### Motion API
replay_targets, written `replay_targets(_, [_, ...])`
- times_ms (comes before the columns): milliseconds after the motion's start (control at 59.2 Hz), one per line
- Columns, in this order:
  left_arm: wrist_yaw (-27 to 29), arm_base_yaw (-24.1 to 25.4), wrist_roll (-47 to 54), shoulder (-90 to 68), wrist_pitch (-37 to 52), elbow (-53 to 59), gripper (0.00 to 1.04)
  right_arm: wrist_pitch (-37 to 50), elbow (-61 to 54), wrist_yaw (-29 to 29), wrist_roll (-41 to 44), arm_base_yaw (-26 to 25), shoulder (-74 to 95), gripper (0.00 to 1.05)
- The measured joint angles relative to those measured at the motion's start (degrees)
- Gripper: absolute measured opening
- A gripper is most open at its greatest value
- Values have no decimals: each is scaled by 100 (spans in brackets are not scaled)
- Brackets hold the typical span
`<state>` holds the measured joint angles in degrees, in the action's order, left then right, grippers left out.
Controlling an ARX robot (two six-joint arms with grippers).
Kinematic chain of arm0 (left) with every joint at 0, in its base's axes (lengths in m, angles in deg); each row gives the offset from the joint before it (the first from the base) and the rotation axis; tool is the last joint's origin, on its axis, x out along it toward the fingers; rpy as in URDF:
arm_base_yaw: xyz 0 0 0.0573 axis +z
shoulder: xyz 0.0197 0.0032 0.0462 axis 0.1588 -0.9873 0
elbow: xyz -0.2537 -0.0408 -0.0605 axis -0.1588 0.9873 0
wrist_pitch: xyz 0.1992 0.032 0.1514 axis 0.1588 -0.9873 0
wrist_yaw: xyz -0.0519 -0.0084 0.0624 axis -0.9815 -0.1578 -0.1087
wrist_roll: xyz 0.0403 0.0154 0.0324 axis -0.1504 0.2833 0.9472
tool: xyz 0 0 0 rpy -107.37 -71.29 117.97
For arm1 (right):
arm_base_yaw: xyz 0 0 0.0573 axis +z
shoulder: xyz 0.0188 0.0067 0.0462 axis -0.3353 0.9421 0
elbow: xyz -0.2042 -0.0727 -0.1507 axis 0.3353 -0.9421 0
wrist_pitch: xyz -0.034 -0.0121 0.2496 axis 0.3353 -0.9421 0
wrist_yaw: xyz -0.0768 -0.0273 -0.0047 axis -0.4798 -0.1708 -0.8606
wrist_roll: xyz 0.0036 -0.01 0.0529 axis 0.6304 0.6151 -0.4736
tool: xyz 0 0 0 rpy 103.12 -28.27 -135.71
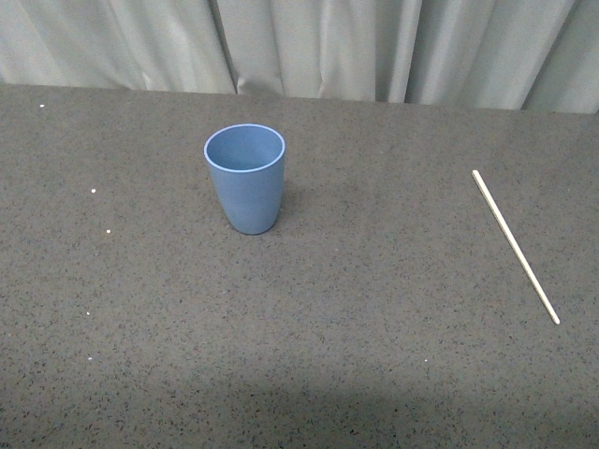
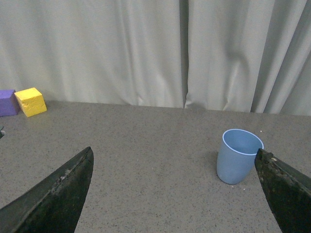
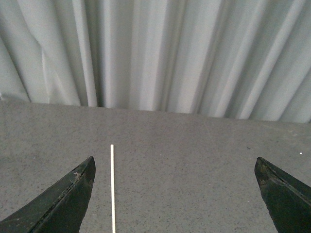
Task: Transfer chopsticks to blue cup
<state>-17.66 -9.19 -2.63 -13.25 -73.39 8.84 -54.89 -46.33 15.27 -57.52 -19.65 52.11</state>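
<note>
On the right: chopstick (image 1: 516,247), flat, untouched. Left of centre: cup (image 1: 245,178), upright, well apart. Left gripper (image 2: 174,152), right gripper (image 3: 175,160): both spread wide, empty. Step: reach. Next, likely: right gripper lowered astride chopstick.

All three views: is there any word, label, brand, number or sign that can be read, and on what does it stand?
None can be read in any view.
blue cup: plain, no print.
chopstick: bare.
yellow block and purple block: no marks on the faces that show.
curtain and table: no lettering, only white specks on the table.
</note>
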Motion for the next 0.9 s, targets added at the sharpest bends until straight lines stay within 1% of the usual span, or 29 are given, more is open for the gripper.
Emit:
replay_targets(101, [0,0,0,0,0,0,98,496,605,706,-20,-457,1681,95])
replay_targets(135, [2,0,0,0,0,0,98,511,837,890,0,-544,2197,95])
replay_targets(220, [2,0,0,0,0,0,98,186,1521,1408,63,-632,3506,95])
replay_targets(372, [0,0,0,0,0,0,98,-507,2752,1884,129,-634,5547,95])
replay_targets(490, [2,0,0,0,0,0,98,-964,3716,1871,57,-610,6905,95])
replay_targets(541, [2,0,0,0,0,0,98,-1060,4011,1749,55,-573,7357,95])
replay_targets(625, [2,0,0,0,0,0,98,-1296,4444,1727,-4,-501,8059,95])
replay_targets(895, [0,0,0,0,0,0,98,-1700,5178,1519,-101,-240,9344,95])
